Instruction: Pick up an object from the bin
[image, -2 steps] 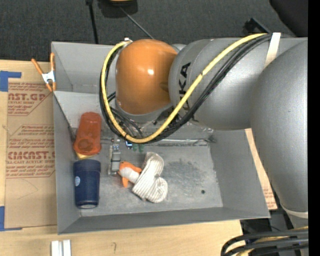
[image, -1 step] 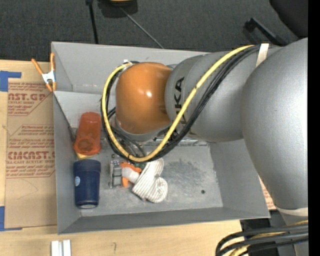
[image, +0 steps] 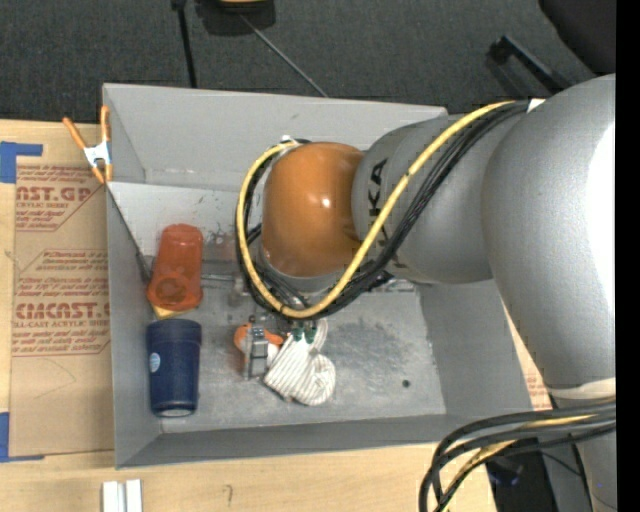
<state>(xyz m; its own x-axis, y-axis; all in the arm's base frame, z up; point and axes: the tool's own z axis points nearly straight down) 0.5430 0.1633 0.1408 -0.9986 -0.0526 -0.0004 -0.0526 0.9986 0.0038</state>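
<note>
An orange plastic cup (image: 176, 265) lies just beside a dark blue cup (image: 173, 365).

The arm (image: 450, 200) hangs over a white cloth (image: 300, 376); an orange cup (image: 177, 265) lies left.

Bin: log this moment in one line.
arm over bin middle | white cloth beside it | orange cup, blue cup left
</note>
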